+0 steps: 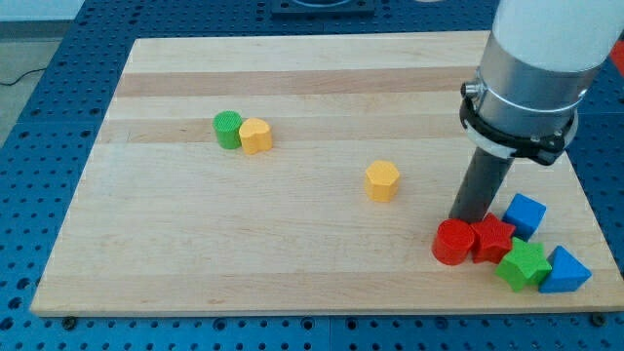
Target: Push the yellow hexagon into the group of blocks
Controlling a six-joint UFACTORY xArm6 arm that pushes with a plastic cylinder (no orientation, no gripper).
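Light, rigid yellow hexagon (382, 180) mid-counter; push its left face. My tip (469, 220), no gripper, touches the red cylinder (453, 241) near the counter's bottom-right corner.

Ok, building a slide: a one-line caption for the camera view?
My tip rests behind the red cylinder in the block group, with the yellow hexagon apart to the view's left.

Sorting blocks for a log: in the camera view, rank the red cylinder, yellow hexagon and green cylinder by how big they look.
1. Red cylinder, though nearest the view's bottom.
2. Yellow hexagon.
3. Green cylinder, partly hidden; close to the hexagon, so unsure.
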